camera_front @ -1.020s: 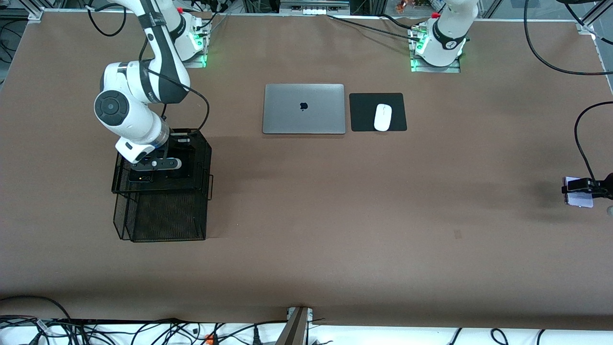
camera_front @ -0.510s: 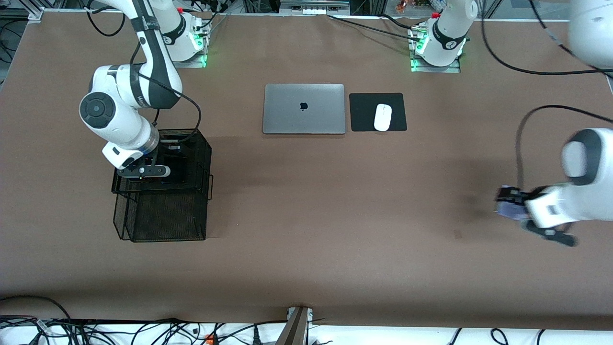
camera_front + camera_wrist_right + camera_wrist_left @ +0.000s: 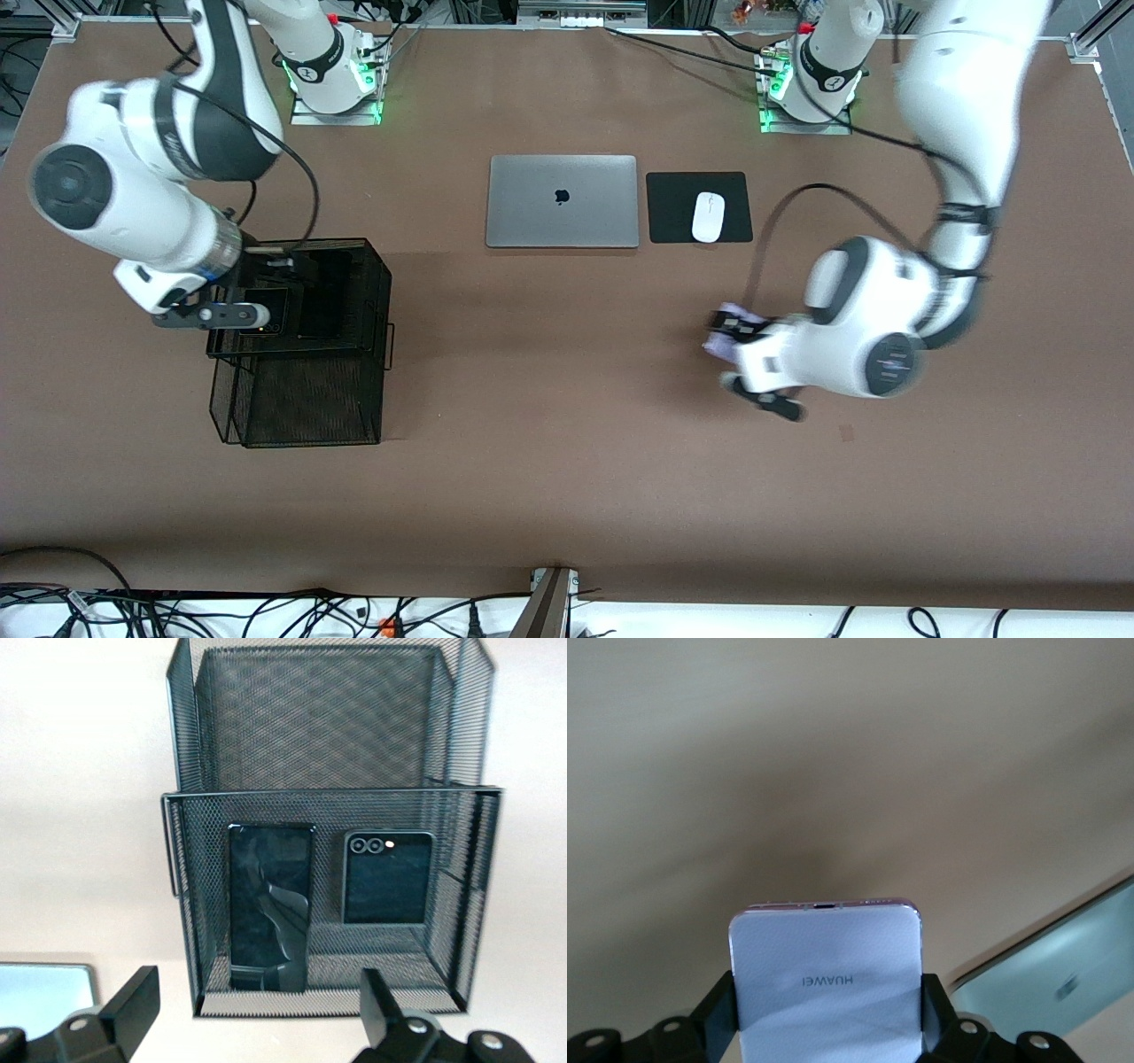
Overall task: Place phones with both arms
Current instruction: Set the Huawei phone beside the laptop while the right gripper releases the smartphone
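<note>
Across the middle of the table [image 3: 567,461] the brown surface lies bare from the silver laptop [image 3: 562,201] and the white mouse [image 3: 708,216] on its black pad [image 3: 673,208] down to the edge nearest the front camera. Toward the right arm's end stands a black mesh basket [image 3: 354,292] with an upper tray and a lower bin, its walls rising close around what lies inside. In that upper tray the long slim black phone [image 3: 268,906] and the small squarish black phone [image 3: 387,878] lie flat side by side, apart from each other and close to the mesh walls. The right hand [image 3: 208,315] hangs over the tray's edge toward the right arm's end, its fingers [image 3: 128,1001] spread wide with nothing between them; both black phones lie below it, untouched. The left hand [image 3: 740,335] is up over bare table, nearer the front camera than the mouse pad, and is clamped on the pale lavender-white phone [image 3: 826,979] by its two long edges, the phone's free end sticking out past the fingertips.
</note>
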Controlling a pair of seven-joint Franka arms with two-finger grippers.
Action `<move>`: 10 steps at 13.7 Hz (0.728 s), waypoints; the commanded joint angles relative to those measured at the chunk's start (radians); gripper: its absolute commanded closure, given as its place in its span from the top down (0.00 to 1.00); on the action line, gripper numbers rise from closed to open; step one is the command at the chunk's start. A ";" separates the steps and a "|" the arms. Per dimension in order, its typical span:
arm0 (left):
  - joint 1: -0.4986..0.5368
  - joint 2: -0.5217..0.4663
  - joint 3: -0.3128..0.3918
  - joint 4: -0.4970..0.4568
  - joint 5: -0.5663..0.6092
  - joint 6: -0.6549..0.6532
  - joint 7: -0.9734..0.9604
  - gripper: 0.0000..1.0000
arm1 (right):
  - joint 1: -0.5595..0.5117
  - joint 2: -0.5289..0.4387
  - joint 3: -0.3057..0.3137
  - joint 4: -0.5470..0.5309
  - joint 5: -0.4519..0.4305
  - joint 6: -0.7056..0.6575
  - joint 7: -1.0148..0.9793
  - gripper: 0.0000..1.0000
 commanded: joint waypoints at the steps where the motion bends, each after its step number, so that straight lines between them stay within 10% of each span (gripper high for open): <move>1: -0.154 0.028 0.014 0.002 -0.034 0.146 -0.217 0.17 | -0.009 0.012 0.003 0.052 -0.005 -0.042 0.046 1.00; 9: -0.454 0.227 0.022 -0.015 -0.027 0.612 -0.661 0.26 | -0.018 0.010 0.002 0.061 -0.005 -0.051 0.049 1.00; 10: -0.451 0.220 0.024 -0.017 -0.025 0.610 -0.661 0.97 | -0.018 0.012 0.002 0.061 -0.005 -0.052 0.051 1.00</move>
